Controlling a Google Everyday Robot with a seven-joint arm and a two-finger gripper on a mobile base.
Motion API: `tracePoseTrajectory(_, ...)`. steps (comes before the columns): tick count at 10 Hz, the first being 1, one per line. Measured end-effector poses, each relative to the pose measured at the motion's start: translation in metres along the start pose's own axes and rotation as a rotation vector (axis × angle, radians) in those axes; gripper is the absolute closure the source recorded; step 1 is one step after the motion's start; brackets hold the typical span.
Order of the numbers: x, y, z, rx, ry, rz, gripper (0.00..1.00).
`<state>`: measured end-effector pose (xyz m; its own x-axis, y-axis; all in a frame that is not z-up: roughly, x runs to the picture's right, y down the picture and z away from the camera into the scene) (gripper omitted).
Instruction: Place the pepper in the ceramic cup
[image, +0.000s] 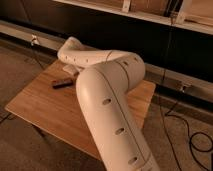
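Dim light falls on a wooden worktop (45, 107) with a warm, pale-brown grain, set on a grey floor (20, 62) before a dark wall with a pale ledge (165, 20) running along its upper part. Neither the pepper nor the cup shows anywhere on the board, so their look and place cannot be told; the arm covers much of the far side of the board. One flat black bar (61, 84) lies on the wood towards the far left, just beside the arm's forward section and apart from the near edge. A big white arm (107, 100) rises from the lower right, bends at a rounded elbow over the worktop and reaches left with a slimmer link dotted with small dark holes. Its pincer is out of sight, hidden at the far end of that link beyond the bar, and it is clenched; whether it grips anything cannot be seen. Black cables (192, 132) trail over the floor at the right.
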<state>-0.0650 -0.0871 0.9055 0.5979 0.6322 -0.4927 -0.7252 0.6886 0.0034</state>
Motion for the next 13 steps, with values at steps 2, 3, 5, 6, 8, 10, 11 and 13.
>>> tracePoseTrajectory(2, 0.006, -0.013, 0.004, 0.007, 0.036, 0.022, 1.00)
tracePoseTrajectory(3, 0.010, -0.016, 0.003, 0.005, 0.050, 0.024, 1.00)
tracePoseTrajectory(5, 0.026, -0.023, 0.001, -0.003, 0.097, 0.019, 1.00)
tracePoseTrajectory(6, 0.030, -0.024, 0.000, -0.010, 0.109, 0.008, 1.00)
tracePoseTrajectory(8, 0.039, -0.025, -0.003, -0.043, 0.135, -0.030, 0.95)
tracePoseTrajectory(10, 0.046, -0.025, -0.006, -0.077, 0.158, -0.069, 0.72)
tracePoseTrajectory(11, 0.047, -0.027, -0.006, -0.083, 0.166, -0.086, 0.62)
tracePoseTrajectory(13, 0.050, -0.029, -0.007, -0.090, 0.180, -0.123, 0.42)
